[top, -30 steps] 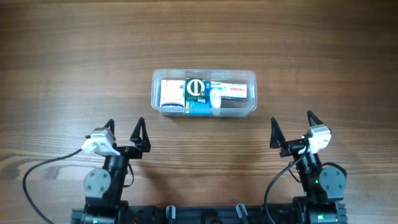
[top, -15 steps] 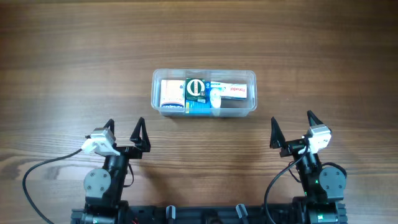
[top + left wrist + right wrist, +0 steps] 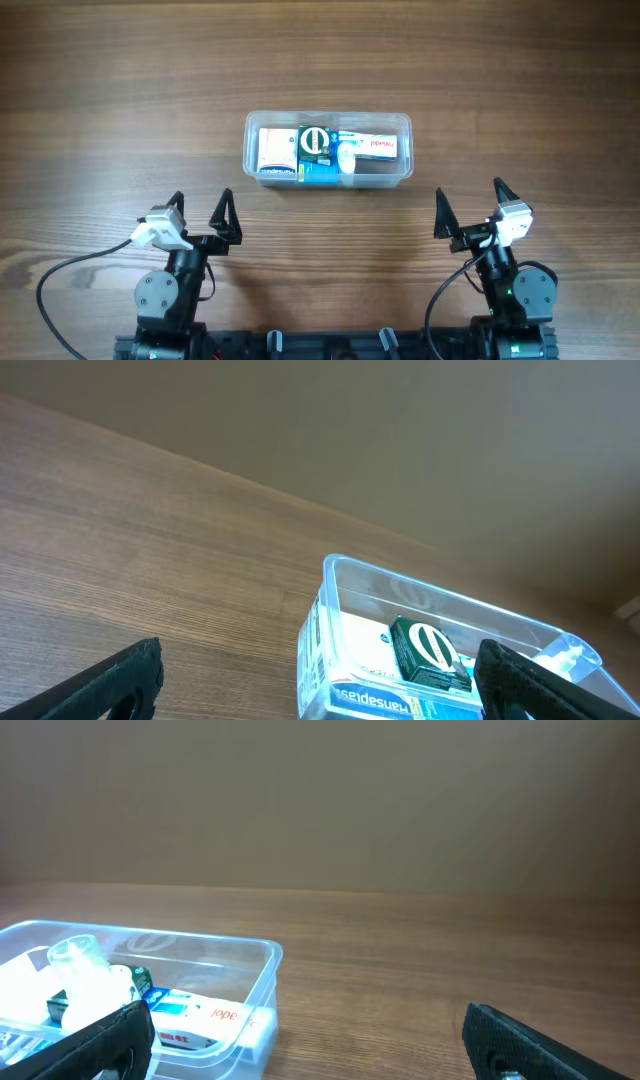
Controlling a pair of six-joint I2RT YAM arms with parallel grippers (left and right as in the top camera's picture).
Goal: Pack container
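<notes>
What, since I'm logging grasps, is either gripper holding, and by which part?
Nothing. The left gripper and right gripper are both open and empty, apart from the container.

Overhead view: the container [image 3: 385, 172] lies on the table [image 3: 100, 80], long axis running 9 to 3 o'clock; the left gripper [image 3: 200, 205] stands at its 7 o'clock, the right gripper [image 3: 468, 195] at its 5 o'clock, both well apart from it. Inside the container: a flat box [image 3: 277, 156] at the 9 o'clock end; a small box [image 3: 315, 143] just beside it toward 3 o'clock, resting partly on a long box [image 3: 322, 174] by the 6 o'clock wall; a carton [image 3: 378, 147] toward 3 o'clock.
</notes>
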